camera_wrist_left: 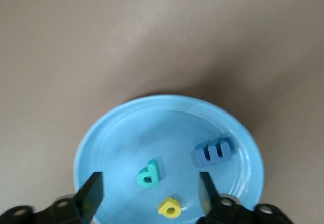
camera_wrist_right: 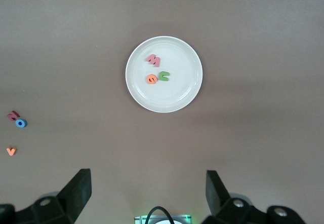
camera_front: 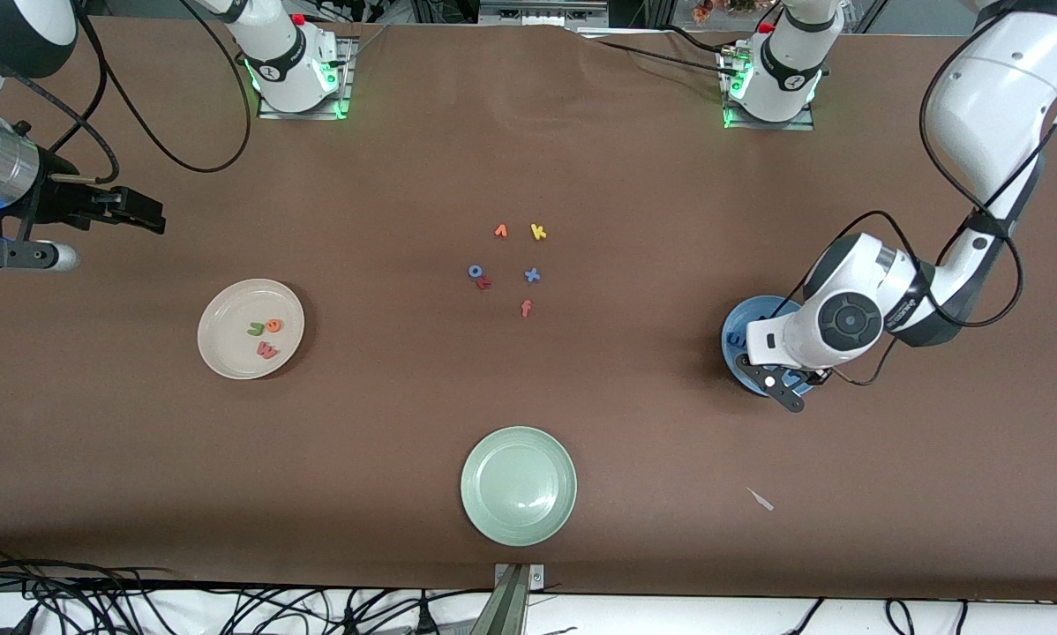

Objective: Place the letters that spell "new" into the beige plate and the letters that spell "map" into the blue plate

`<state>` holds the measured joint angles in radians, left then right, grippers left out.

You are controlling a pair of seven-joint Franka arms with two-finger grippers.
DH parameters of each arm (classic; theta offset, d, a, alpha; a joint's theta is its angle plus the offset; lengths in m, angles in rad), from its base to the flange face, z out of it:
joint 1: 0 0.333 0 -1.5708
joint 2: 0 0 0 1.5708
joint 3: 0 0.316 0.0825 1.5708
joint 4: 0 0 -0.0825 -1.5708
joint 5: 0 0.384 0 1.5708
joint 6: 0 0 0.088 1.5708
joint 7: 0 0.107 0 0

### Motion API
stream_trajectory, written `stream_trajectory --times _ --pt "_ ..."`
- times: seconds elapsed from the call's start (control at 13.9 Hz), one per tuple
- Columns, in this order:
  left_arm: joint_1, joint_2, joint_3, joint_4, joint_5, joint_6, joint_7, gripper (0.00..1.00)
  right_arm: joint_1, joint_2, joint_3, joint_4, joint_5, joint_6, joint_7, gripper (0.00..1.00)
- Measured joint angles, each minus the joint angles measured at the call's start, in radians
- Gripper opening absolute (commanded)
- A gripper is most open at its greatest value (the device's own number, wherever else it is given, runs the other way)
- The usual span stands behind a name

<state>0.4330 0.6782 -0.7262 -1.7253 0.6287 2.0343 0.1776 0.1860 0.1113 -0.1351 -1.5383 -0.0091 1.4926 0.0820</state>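
Observation:
The blue plate (camera_front: 744,319) (camera_wrist_left: 126,133) lies toward the left arm's end of the table. The blue m (camera_wrist_left: 214,151), teal p (camera_wrist_left: 149,175) and yellow a (camera_wrist_left: 170,207) lie in it. My left gripper (camera_front: 780,388) (camera_wrist_left: 150,183) hangs low over this plate, open, holding nothing. The yellow a lies loose on the plate between its fingers. The beige plate (camera_front: 221,309) (camera_wrist_right: 179,89) holds the green n (camera_front: 256,330) (camera_wrist_right: 163,75), orange e (camera_front: 273,325) (camera_wrist_right: 151,78) and pinkish-red w (camera_front: 267,350) (camera_wrist_right: 153,60). My right gripper (camera_front: 145,214) (camera_wrist_right: 149,183) waits open and empty, high at its end of the table.
A pale green plate (camera_front: 480,459) sits near the front edge. Several loose letters lie mid-table: an orange one (camera_front: 500,231), yellow k (camera_front: 538,232), blue o (camera_front: 475,272) touching a red letter (camera_front: 484,283), blue x (camera_front: 532,275), orange-red f (camera_front: 526,308). A white scrap (camera_front: 760,499) lies nearer the front camera than the blue plate.

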Motion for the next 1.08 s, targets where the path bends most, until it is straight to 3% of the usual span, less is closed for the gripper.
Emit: stream_trajectory --times 0.29,0.65,0.86,1.01,1.08 --pt "0.001 -0.177 -0.012 0.031 -0.252 -0.085 -0.002 1.0 0.0 0.001 0.0 0.002 0.0 0.002 0.0 1.0" --pt "0.005 -0.283 -0.05 0.223 -0.363 -0.418 -0.017 1.0 0.0 0.001 0.0 0.003 0.0 0.003 0.0 1.0" --pt "0.004 -0.322 -0.055 0.345 -0.373 -0.508 -0.04 1.0 0.0 0.002 0.0 0.003 0.0 0.007 0.0 1.0" --pt "-0.033 -0.349 0.011 0.401 -0.409 -0.521 -0.047 1.0 0.0 0.002 0.0 0.003 0.0 0.008 0.0 1.0" --pt "-0.097 -0.371 0.115 0.42 -0.459 -0.523 -0.049 1.0 0.0 0.002 0.0 0.003 0.0 0.008 0.0 1.0"
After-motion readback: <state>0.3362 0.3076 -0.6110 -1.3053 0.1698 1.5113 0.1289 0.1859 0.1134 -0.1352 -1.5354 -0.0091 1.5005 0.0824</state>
